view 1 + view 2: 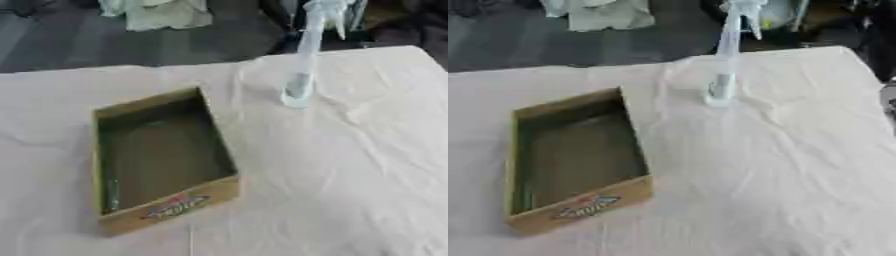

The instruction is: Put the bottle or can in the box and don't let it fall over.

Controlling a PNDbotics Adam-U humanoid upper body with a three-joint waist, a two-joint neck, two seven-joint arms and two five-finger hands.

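A clear spray bottle (299, 75) with a pale trigger head stands upright on the white cloth near the table's far edge. An open cardboard box (101, 165), shallow and empty, with a red and blue logo on its near wall, lies to the bottle's near left, with a gap of cloth between them. Neither of my hands shows in either view.
The wrinkled white cloth (350, 175) covers the whole table. The table's far edge runs behind the bottle, with dark floor and pale clutter (162, 12) beyond. A small grey shape (890, 102) that I cannot make out sits at the right edge of the right eye view.
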